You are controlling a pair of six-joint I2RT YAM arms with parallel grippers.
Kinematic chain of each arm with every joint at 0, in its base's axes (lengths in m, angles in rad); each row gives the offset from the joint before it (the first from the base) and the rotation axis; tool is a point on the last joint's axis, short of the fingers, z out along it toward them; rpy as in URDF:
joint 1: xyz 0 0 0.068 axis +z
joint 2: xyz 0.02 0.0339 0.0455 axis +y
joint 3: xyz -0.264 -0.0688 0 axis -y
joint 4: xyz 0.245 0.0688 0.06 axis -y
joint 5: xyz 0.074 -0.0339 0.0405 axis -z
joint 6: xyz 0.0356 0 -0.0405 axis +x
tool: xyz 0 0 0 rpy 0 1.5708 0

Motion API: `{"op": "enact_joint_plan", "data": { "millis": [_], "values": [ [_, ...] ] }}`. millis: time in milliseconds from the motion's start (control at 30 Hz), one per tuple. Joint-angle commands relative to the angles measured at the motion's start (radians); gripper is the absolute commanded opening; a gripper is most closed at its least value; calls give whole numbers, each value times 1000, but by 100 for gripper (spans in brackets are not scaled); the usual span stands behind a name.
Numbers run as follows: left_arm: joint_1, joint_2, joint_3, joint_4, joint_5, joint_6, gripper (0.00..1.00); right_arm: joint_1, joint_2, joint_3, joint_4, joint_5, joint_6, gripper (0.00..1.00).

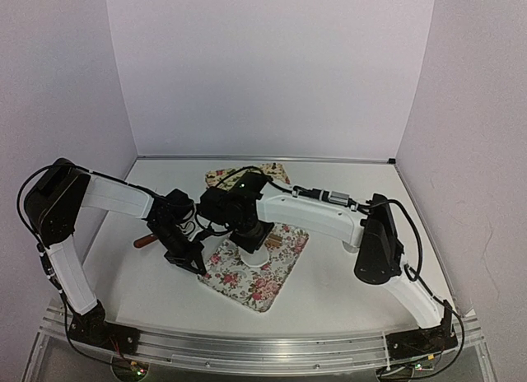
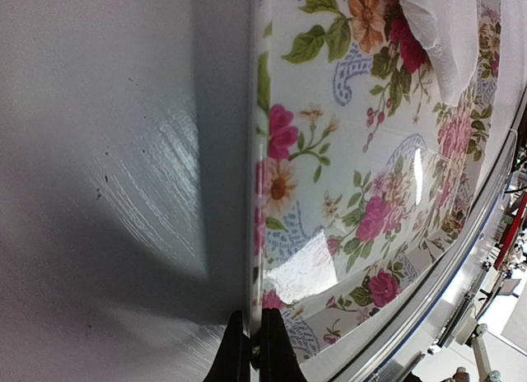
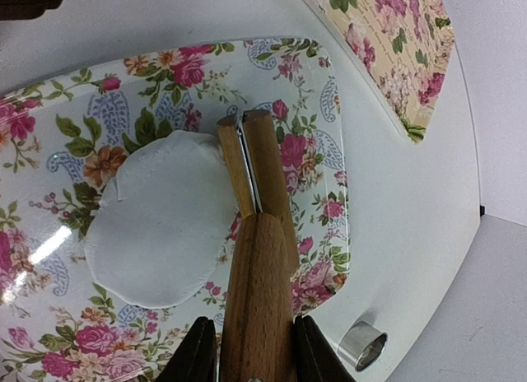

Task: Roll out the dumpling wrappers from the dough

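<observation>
One dough patch (image 3: 156,225) partly behind wooden tool (image 3: 259,267), tray (image 3: 325,143) cropped

Two matching arms. The left arm (image 1: 70,271) has white boxy links, black joint housings and a thin black cable looping off the top joint and running down the link. The right arm (image 1: 317,213) has the same white shells, a big black joint block mid-arm, and a black cable along the top with a small grey connector. There's a green LED (image 1: 249,187) on its black base. The black bases (image 1: 90,324) are bolted at the near edge. The left gripper (image 1: 191,258) is black and angular, with slim black fingers (image 2: 237,353) in the wrist view. The right gripper (image 3: 255,337) has matte black fingers (image 3: 198,353) with rounded edges.
</observation>
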Motion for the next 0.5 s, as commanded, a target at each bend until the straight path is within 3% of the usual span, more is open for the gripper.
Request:
{"op": "enact_joint_plan", "data": {
  "millis": [0,233,467],
  "values": [
    [-2,-19,10,-4,21,-11,0,-1,81,-27,-138,-170,5,0],
    [-2,-22,21,19,-15,-21,0,-50,-20,-66,-146,-138,222,0],
    [-2,-19,30,68,-21,-10,0,-136,-255,-205,31,-284,341,0]
  ]
}}
